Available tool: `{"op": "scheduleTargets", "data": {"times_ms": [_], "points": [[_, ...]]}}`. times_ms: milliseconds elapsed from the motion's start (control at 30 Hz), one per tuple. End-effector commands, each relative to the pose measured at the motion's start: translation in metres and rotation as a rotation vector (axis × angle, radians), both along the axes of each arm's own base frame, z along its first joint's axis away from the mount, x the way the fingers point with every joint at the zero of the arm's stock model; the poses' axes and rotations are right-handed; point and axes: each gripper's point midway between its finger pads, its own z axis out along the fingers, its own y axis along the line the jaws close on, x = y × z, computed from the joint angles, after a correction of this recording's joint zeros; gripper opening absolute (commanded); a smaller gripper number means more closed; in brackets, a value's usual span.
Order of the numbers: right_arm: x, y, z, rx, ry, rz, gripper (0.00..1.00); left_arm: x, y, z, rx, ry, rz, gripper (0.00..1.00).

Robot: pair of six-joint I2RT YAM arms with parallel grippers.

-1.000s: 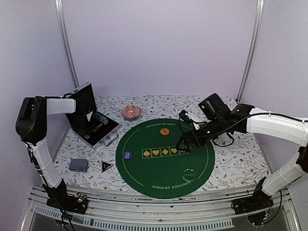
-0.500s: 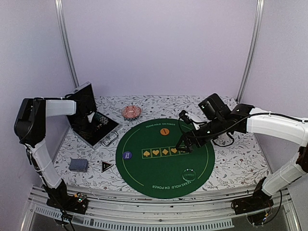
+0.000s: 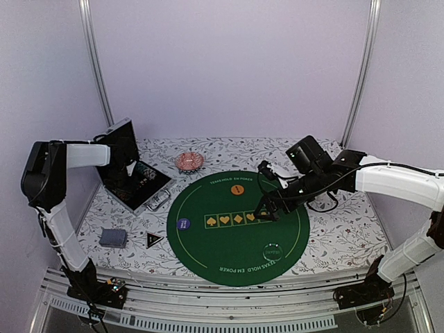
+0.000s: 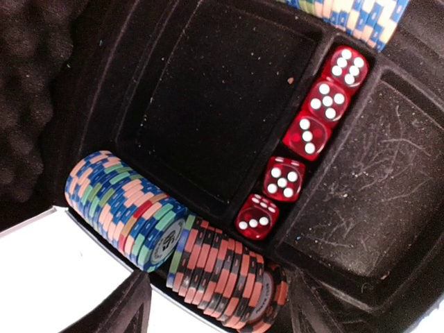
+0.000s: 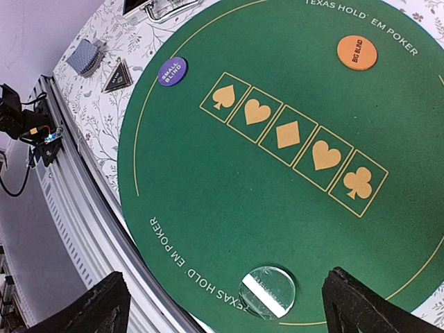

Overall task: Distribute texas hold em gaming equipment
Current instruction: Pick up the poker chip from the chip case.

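The open black case holds rows of poker chips on edge: a blue-green row, a red-black row and a white-blue row, with several red dice beside them. My left gripper hangs open just above the case, its fingertips on either side of the red-black row. Above the green mat my right gripper stands open and empty. On the mat lie an orange button, a purple button and a clear disc. A grey-blue card deck lies left of the mat.
A black triangular piece sits between the deck and the mat. A pink patterned dish stands behind the mat. The case's lid stands upright at the back left. Metal rails run along the near table edge.
The left gripper has opened slightly wider over the case. The right arm has barely moved.
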Motion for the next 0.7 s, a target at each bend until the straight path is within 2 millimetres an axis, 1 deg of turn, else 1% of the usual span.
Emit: {"op": "scheduleTargets", "data": {"times_ms": [0, 200, 400, 533, 667], "points": [[-0.002, -0.003, 0.001, 0.003, 0.007, -0.001, 0.99, 0.003, 0.002, -0.009, 0.006, 0.016, 0.009, 0.70], [-0.003, -0.005, -0.001, -0.001, 0.011, -0.002, 0.99, 0.004, 0.002, -0.012, -0.041, 0.023, 0.020, 0.68], [-0.003, -0.005, -0.002, -0.001, 0.012, -0.002, 0.99, 0.007, 0.008, -0.018, -0.070, 0.014, 0.037, 0.64], [-0.004, -0.006, -0.002, 0.000, 0.011, -0.002, 0.99, 0.005, 0.017, -0.019, -0.062, 0.018, 0.067, 0.58], [-0.005, -0.006, -0.001, 0.000, 0.012, -0.001, 0.99, 0.005, 0.019, -0.016, -0.077, 0.010, 0.076, 0.54]]}}
